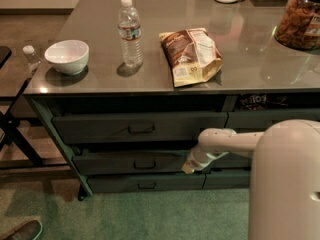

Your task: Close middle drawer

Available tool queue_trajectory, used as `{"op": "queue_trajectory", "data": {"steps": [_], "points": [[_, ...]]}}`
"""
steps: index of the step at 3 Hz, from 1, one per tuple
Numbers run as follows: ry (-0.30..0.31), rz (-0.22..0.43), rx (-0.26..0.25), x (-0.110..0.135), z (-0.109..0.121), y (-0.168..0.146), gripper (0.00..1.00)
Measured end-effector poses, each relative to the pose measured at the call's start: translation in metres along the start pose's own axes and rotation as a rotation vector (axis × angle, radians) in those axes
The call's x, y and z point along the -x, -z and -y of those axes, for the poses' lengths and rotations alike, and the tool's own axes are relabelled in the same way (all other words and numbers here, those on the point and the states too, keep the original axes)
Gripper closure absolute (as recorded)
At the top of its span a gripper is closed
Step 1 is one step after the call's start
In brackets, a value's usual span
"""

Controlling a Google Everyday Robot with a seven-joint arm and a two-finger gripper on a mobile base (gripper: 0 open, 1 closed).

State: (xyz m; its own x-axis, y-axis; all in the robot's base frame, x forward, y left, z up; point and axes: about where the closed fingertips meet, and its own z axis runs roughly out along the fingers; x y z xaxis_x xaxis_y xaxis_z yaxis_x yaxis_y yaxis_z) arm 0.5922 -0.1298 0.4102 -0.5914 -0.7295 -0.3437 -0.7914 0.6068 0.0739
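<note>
The middle drawer (135,162) has a low dark grey-green front with a small dark handle (144,164) at its centre. It sits nearly flush between the taller top drawer (140,127) and the bottom drawer (147,183); none of its green inside shows. My gripper (189,167) is at the end of the white arm, pressed against the right end of the middle drawer's front. Its fingers are visible at its tip.
On the counter (260,69) stand a white bowl (67,56), a water bottle (130,32), a snack bag (192,55) and a jar (301,20). My white body (285,184) fills the lower right. A black stand (15,134) is at left, a shoe (22,231) on the carpet.
</note>
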Motion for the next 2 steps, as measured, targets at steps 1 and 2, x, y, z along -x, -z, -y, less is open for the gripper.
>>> {"op": "queue_trajectory", "data": {"steps": [1, 2], "points": [[-0.007, 0.026, -0.047, 0.0219, 0.024, -0.0052, 1.0], [-0.008, 0.027, -0.045, 0.0211, 0.0228, -0.0048, 1.0]]}}
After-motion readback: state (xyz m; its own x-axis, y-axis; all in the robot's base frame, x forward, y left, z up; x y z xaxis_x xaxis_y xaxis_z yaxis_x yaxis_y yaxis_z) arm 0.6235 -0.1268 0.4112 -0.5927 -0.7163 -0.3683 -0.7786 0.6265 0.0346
